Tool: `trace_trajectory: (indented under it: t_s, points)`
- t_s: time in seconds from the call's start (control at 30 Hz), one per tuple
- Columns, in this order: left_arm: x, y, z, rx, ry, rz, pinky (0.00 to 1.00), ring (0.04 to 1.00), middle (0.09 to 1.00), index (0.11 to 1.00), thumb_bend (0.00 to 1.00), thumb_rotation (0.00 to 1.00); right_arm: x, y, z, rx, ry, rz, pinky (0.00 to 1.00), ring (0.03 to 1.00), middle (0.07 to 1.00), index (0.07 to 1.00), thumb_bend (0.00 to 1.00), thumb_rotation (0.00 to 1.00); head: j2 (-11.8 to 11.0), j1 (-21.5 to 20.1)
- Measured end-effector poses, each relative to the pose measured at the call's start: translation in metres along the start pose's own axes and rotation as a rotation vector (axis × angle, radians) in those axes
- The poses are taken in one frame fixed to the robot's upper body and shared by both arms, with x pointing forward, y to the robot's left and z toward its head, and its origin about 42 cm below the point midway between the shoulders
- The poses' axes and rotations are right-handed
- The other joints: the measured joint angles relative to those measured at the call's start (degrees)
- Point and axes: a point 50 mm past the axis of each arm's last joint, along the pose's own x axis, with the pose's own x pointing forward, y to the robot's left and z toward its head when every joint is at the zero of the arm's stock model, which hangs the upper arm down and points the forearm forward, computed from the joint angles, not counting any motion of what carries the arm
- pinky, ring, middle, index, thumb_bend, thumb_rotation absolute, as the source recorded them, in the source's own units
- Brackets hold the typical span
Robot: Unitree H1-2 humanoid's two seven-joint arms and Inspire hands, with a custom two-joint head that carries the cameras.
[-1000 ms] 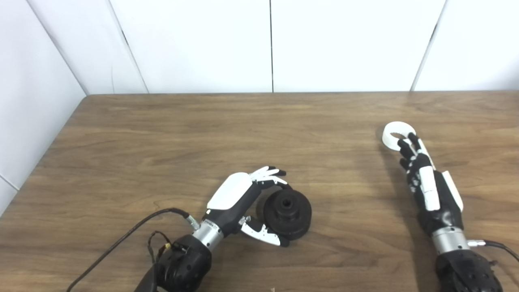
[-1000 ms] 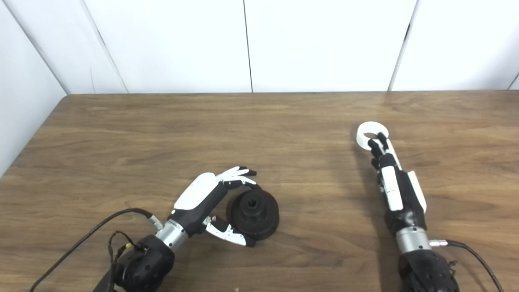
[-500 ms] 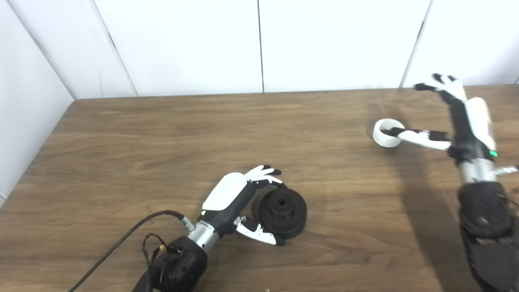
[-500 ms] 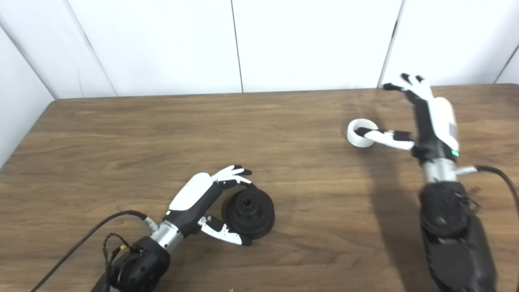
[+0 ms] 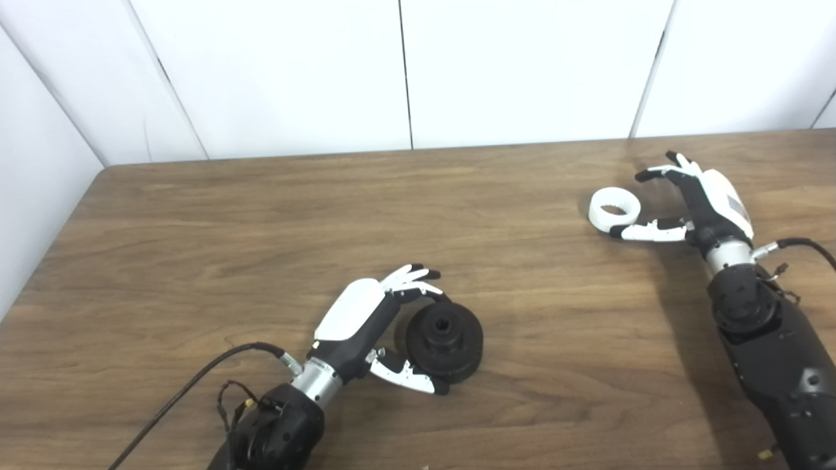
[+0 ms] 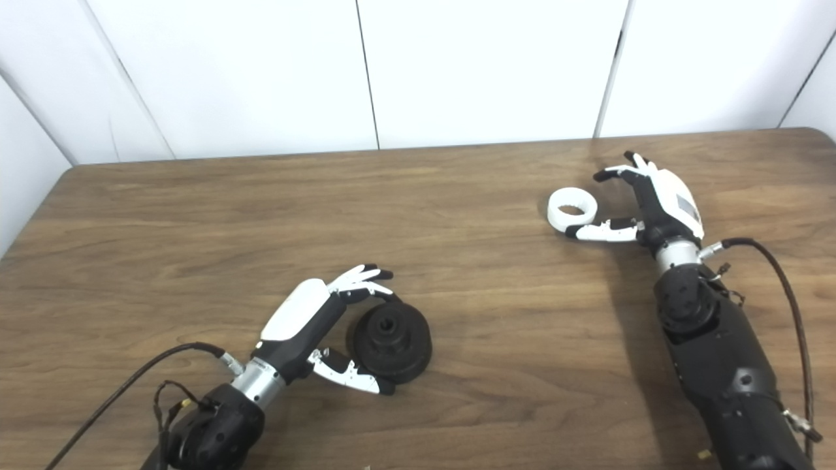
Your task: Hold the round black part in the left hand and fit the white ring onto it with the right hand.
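Left hand (image 5: pixel 366 326) fingers cupped around round black part (image 5: pixel 445 338); right hand (image 5: pixel 692 202) fingers spread beside white ring (image 5: pixel 614 207).

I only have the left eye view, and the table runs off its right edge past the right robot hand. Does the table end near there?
Observer: Yes. In the right eye view the table ends in a rounded far right corner, to the right of the right robot hand.
Operator: And the cable at that wrist? It leaves my frame.
Observer: The cable arcs out from the wrist, then runs down beside the forearm towards the bottom edge of the picture, away from the white ring.
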Motion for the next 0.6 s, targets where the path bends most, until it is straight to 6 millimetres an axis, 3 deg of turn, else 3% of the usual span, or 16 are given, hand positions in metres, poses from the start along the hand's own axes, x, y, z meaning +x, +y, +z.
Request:
trace_trajectory:
  t_s: [0.6]
  points:
    - [0.001, -0.001, -0.001, -0.012, 0.005, 0.003, 0.88, 0.954, 0.89, 0.586, 0.83, 0.23, 0.017, 0.002, 0.0, -0.019, 0.0, 0.037, 1.0, 1.0, 0.935, 0.721, 0.98, 0.33, -0.18, 0.44]
